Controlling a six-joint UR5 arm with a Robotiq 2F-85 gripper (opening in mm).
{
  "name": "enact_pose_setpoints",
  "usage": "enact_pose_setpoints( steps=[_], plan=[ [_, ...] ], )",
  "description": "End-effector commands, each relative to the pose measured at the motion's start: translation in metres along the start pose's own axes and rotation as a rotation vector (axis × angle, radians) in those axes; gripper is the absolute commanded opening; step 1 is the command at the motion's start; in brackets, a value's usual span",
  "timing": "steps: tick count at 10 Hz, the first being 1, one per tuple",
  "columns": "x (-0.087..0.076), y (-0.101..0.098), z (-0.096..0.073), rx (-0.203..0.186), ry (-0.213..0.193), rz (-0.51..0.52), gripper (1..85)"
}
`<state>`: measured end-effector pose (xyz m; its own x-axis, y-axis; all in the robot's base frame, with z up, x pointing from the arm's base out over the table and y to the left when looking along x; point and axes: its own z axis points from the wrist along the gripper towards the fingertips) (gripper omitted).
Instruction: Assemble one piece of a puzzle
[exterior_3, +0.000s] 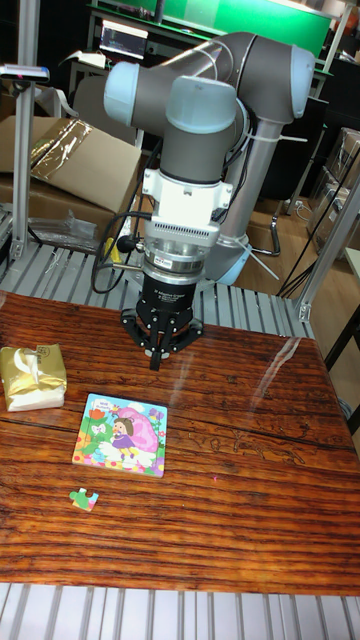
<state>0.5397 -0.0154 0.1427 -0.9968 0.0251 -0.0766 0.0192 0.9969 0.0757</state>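
The loose piece lies on the table just below the puzzle, well apart from the end effector — fingers nearly together, holding nothing. Small and flat — a grasp could slip or nudge the puzzle.

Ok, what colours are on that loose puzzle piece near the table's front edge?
The loose puzzle piece looks mostly green with some pink or red, in the tall fixed view.

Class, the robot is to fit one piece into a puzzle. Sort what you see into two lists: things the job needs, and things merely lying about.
Needed for the job:
- puzzle board
- loose puzzle piece
- gripper

Just lying about:
- gold wrapped packet at the table's left edge
- cardboard box behind the table
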Motion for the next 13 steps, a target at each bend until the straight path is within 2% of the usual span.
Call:
enact_pose_setpoints(
  steps=[1,2,4,7,10,11,13],
  plan=[
    [-0.004,0.003,0.008,-0.025,-0.024,-0.003,1.3],
    [-0.003,0.001,0.010,-0.022,-0.030,-0.004,1.3],
    [-0.005,0.002,0.015,-0.042,-0.053,-0.011,1.3],
    [-0.004,0.000,0.016,-0.042,-0.051,-0.015,1.3],
    [-0.004,-0.005,0.015,-0.024,-0.050,-0.025,1.3],
    [-0.003,-0.004,0.015,-0.028,-0.048,-0.021,1.3],
    [0.006,-0.006,0.015,-0.019,-0.010,0.010,1.3]
  ],
)
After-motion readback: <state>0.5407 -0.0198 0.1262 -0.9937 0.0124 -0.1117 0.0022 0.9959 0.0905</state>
